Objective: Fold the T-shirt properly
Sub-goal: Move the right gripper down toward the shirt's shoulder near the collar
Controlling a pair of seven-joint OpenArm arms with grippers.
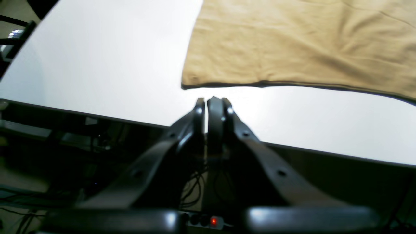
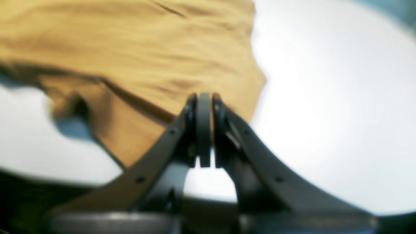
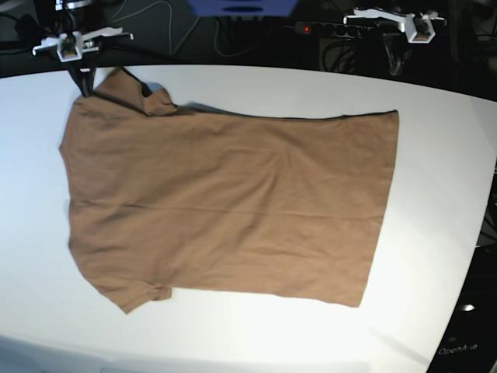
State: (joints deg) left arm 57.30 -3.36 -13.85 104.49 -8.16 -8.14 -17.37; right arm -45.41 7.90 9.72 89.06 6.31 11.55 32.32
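1. At the base view's left: right gripper (image 3: pixel 84 87) raised over the far sleeve of the T-shirt (image 3: pixel 233 202), jaws together. From the right wrist view (image 2: pixel 204 97), tips right over the sleeve's edge; whether any cloth sits pinched between them, impossible to tell through the blur.
2. Across the middle: T-shirt spread flat on the white desk (image 3: pixel 435 194), collar end toward the left, hem toward the right, near sleeve poking out at lower left. Lightly wrinkled, apparently not yet folded.
3. At the right: left gripper (image 1: pixel 211 101) above the desk's far edge, jaws together on nothing, just short of the hem corner and apart from the cloth.
4. Judged step: taking hold of the far long edge for a first lengthwise fold.
5. To do it well: part both jaws before descending; bite only a shallow margin of cloth at sleeve seam and hem corner; lift both ends level; carry toward the near edge together, keeping the cloth taut between the grips; lay down with edges matched, avoiding dragging the lower layer.
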